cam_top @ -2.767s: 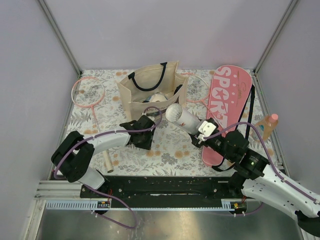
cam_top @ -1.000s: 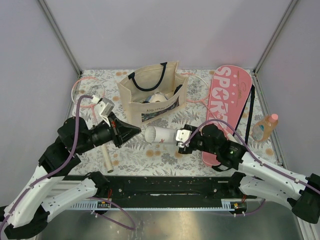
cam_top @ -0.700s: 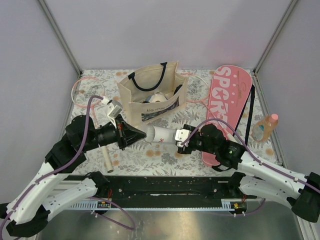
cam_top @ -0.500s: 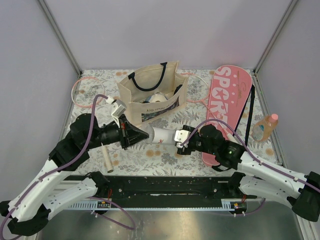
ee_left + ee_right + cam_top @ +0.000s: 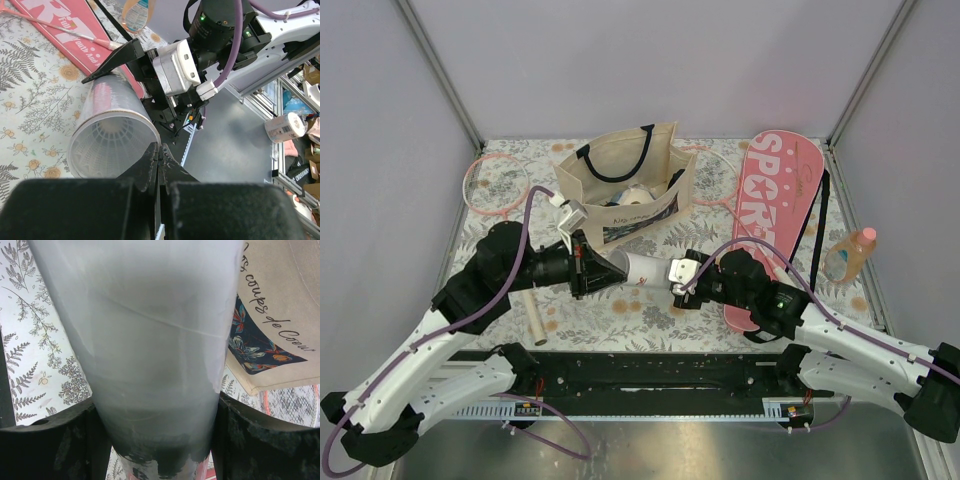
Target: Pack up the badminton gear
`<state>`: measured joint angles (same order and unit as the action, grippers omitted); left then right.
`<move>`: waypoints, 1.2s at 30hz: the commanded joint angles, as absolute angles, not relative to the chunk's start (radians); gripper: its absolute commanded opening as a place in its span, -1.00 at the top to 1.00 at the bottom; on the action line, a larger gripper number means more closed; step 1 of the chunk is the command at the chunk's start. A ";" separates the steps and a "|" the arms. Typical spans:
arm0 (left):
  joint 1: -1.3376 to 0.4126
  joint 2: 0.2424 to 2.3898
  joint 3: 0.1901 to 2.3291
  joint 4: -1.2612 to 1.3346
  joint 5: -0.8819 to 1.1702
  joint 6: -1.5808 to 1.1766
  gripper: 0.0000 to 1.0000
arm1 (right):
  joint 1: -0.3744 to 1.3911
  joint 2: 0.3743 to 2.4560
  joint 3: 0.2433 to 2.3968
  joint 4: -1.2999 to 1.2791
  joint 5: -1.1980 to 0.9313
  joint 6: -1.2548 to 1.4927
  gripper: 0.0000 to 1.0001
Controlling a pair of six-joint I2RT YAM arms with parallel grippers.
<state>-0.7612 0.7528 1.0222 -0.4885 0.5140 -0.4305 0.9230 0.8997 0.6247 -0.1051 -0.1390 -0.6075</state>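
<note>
My right gripper (image 5: 672, 276) is shut on the long white tube (image 5: 642, 268), which is tilted above the floral mat with its open mouth raised toward the left. In the right wrist view the tube (image 5: 145, 340) fills the frame between both fingers (image 5: 60, 440). My left gripper (image 5: 159, 148) is shut with nothing in it, its tips at the lower rim of the tube's mouth (image 5: 112, 150). A white netted shuttlecock (image 5: 107, 145) shows inside the tube. The pink "SPORT" cover (image 5: 775, 210) lies at the right. One pink racket (image 5: 498, 185) lies at the far left; another (image 5: 712, 180) shows behind the bag.
A beige tote bag (image 5: 625, 185) with black handles stands at the back centre, just beyond the tube. A small clear bottle (image 5: 850, 255) with a pink cap lies at the right edge. Grey walls close in the mat on three sides.
My left arm has risen, bringing its shut tips up to the tube's open mouth. The right gripper has kept the tube almost still.
</note>
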 commanded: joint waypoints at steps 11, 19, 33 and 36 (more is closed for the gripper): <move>-0.764 0.787 1.051 -0.499 0.595 -0.407 0.85 | 0.934 0.844 0.612 0.027 -0.187 -0.658 -0.32; -0.764 0.788 1.072 -0.512 0.589 -0.402 0.46 | 0.934 0.822 0.598 0.037 -0.202 -0.667 -0.32; -0.765 0.772 1.123 -0.574 0.425 -0.385 0.11 | 0.934 0.804 0.588 0.043 -0.212 -0.661 -0.32; -0.762 0.781 1.114 -0.566 0.407 -0.379 0.12 | 0.934 0.805 0.586 0.044 -0.219 -0.657 -0.32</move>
